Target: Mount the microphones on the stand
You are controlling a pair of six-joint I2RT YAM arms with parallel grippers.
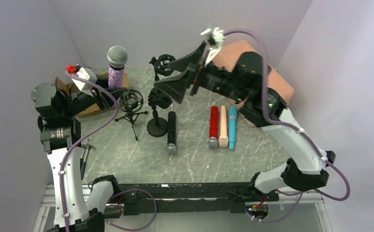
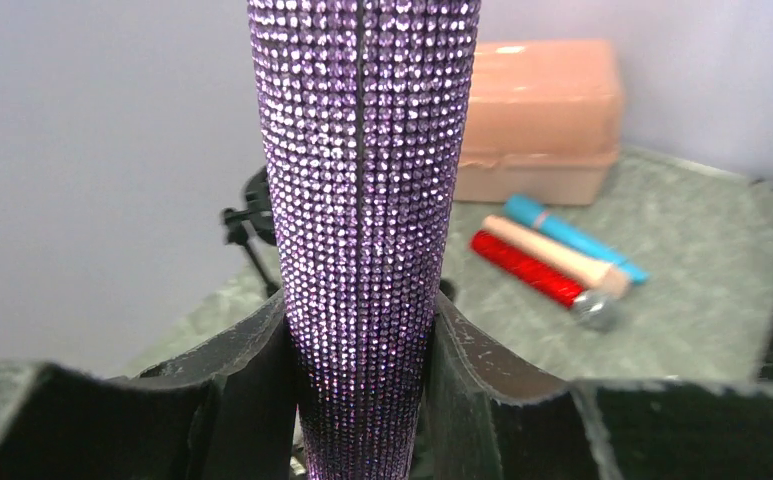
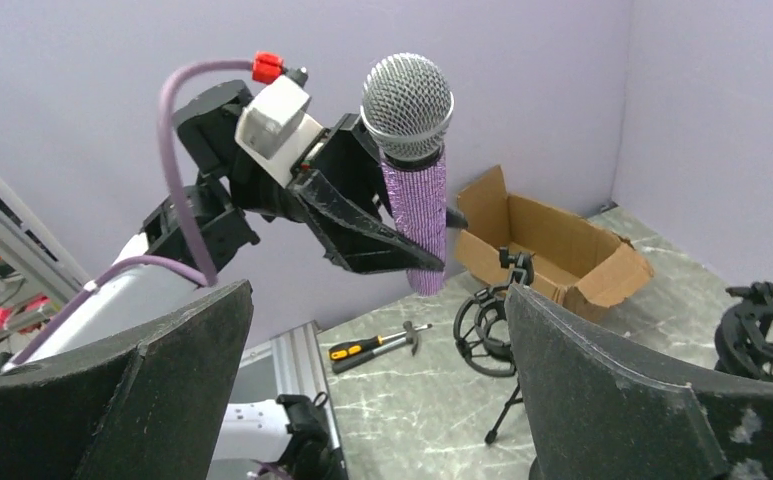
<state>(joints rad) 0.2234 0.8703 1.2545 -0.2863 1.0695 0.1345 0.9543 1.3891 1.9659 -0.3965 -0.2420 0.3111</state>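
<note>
My left gripper (image 1: 111, 88) is shut on the glittery purple microphone (image 1: 116, 70) and holds it upright, silver mesh head up, at the back left. In the left wrist view the purple body (image 2: 362, 200) fills the gap between the jaws of that gripper (image 2: 362, 335). My right gripper (image 1: 174, 77) hangs open and empty above the table's middle, facing the purple microphone (image 3: 417, 205). A small tripod stand (image 1: 131, 102) with a ring mount stands just right of the held microphone. A round-base stand (image 1: 157, 125) is beside it. Black (image 1: 172, 133), red (image 1: 214, 126), peach (image 1: 223, 126) and blue (image 1: 232, 126) microphones lie on the table.
A third ring mount (image 1: 163, 65) stands at the back centre. A peach case (image 1: 233, 54) sits at the back right behind the right arm. An open cardboard box (image 3: 552, 245) lies at the back left. A small hammer (image 3: 377, 345) rests near the left edge.
</note>
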